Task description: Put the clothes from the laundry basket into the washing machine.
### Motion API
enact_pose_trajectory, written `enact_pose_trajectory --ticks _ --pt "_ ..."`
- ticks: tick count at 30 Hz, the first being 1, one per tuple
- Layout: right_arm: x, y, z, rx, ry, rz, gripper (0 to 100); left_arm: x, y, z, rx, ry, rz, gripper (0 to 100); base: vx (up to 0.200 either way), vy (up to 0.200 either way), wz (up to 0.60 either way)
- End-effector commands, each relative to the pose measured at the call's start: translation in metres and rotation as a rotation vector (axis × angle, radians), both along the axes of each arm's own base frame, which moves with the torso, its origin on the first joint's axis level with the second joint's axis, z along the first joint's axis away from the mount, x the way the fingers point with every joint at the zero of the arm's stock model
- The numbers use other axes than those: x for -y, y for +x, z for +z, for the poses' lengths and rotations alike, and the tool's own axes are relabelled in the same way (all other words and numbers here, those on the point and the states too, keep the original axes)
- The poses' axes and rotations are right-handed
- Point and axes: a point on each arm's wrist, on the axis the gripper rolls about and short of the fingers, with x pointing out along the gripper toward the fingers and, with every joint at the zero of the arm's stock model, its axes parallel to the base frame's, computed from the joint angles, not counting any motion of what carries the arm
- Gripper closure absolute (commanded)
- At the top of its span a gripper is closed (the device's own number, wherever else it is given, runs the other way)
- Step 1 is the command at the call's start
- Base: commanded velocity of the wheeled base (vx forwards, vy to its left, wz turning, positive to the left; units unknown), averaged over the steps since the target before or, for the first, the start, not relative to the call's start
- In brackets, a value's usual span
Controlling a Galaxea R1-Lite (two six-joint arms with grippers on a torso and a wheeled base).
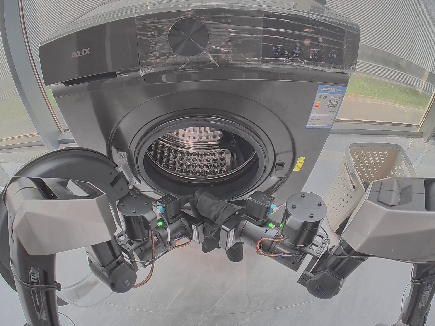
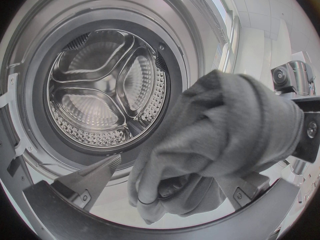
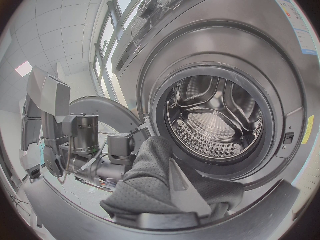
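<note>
- We are seeing a silver logo (image 1: 80,53) on the dark drawer panel of the washing machine (image 1: 90,114); we are leaving its lettering unread.
- A blue-and-white label (image 1: 325,106) is sitting at the upper right of the front. A small yellow sticker (image 1: 298,163) is sitting lower down, beside the door opening. Their print is too small for us to make out.
- Lit icons are glowing on the control panel (image 1: 299,50), right of the round dial (image 1: 188,36), all under clear film.
- The dark garment (image 1: 215,209) is hanging between the two grippers, just in front of the open drum (image 1: 199,159) and below its rim, outside the machine.
- The left gripper (image 2: 166,170) is standing wide open; the garment is draping over one finger while the other finger (image 2: 100,174) is sitting bare beside it.
- The right gripper (image 3: 163,175) is looking closed on the garment, its visible finger (image 3: 186,190) pressing into the fabric.
- The laundry basket (image 1: 362,159) is standing on the floor to the right of the machine.
</note>
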Motion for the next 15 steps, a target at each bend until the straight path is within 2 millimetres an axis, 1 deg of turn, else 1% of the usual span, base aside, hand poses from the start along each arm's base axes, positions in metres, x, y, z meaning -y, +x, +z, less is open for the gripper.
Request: enact_pose_trajectory --ticks 1,4,5,15 --pt "0.0028 -0.0051 0.0019 -0.006 -0.001 0.007 100 0.0044 0.0066 -0.0081 -0.003 0.002 0.005 0 0.000 0.000 0.00" --pt "0.0043 -0.0058 0.0030 0.000 0.006 0.005 100 0.0040 0.0061 -0.0114 -0.011 0.009 0.008 0 0.000 0.000 0.00" --pt "0.0041 -0.0056 0.0033 0.001 0.007 0.005 100 0.0041 0.0061 -0.0120 -0.013 0.010 0.008 100 0.000 0.000 0.00" --pt "0.0091 -0.0046 0.0073 0.002 0.013 -0.013 100 0.0033 0.0048 -0.0084 -0.006 0.006 0.006 100 0.000 0.000 0.00"
